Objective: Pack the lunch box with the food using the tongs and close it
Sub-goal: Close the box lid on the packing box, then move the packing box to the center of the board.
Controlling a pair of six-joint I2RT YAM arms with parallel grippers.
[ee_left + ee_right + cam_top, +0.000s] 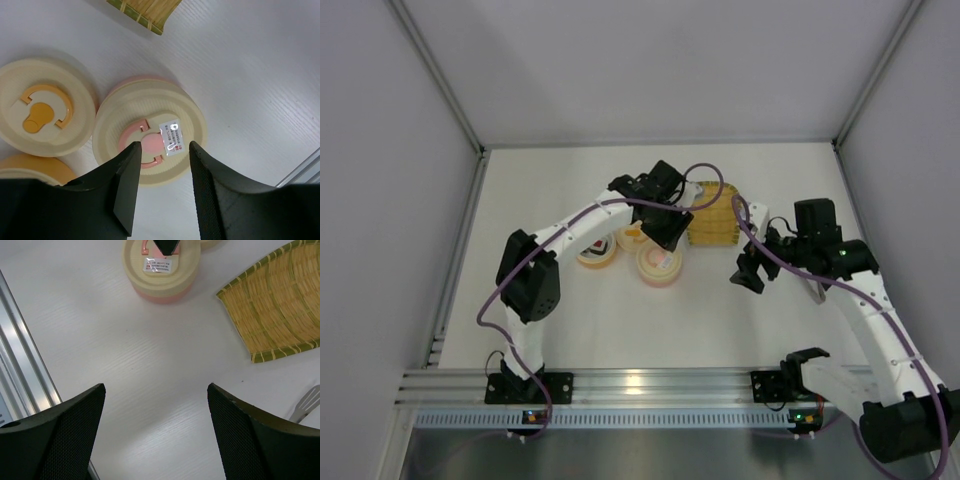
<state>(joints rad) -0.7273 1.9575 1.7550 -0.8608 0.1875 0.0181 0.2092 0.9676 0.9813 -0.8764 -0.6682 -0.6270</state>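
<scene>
Left wrist view: the left gripper (163, 165) hung part open and empty straight above the pink-handled lid (140, 107) of the lunch box (131, 80), the handle under the gap between its fingers. The right gripper (155, 395) gaped empty, farther off to the box's right.

The lunch box (125, 112) is smooth cream plastic with a shiny sticker (172, 136), the tray (280, 305) is rough woven straw, the tongs (306, 404) are shiny metal, and the table (150, 365) is dull white with fine lines.
</scene>
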